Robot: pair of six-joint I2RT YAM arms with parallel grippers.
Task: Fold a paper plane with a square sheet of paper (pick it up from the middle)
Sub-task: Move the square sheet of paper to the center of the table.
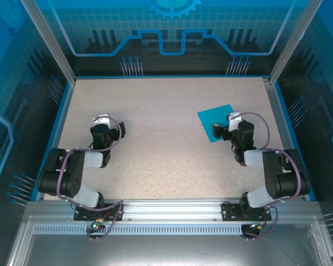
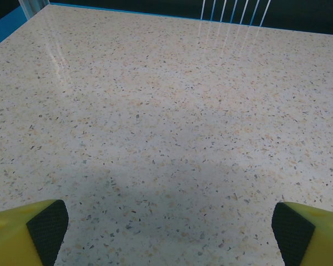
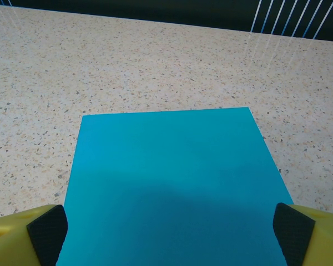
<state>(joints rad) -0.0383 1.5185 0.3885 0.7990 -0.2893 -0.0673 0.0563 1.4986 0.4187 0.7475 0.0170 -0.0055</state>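
The square sheet of paper (image 1: pixel 215 121), plain teal-blue, lies flat and unfolded on the speckled table at the right. My right gripper (image 1: pixel 228 123) hovers over its near right part, and its shadow falls on the sheet (image 3: pixel 172 183). In the right wrist view that gripper (image 3: pixel 171 235) is open, its yellow fingers with black pads (image 3: pixel 47 233) standing at the frame's two lower corners. My left gripper (image 1: pixel 106 123) stands over bare table at the left. It is open too (image 2: pixel 169 230), with nothing between its pads (image 2: pixel 47 230).
A blue rim (image 1: pixel 172 76) borders the speckled table (image 1: pixel 155 138) at the back and sides. Dark enclosure walls rise beyond it. The aluminium rail (image 1: pixel 166 208) with both arm bases runs along the near edge. Open tabletop lies between the arms.
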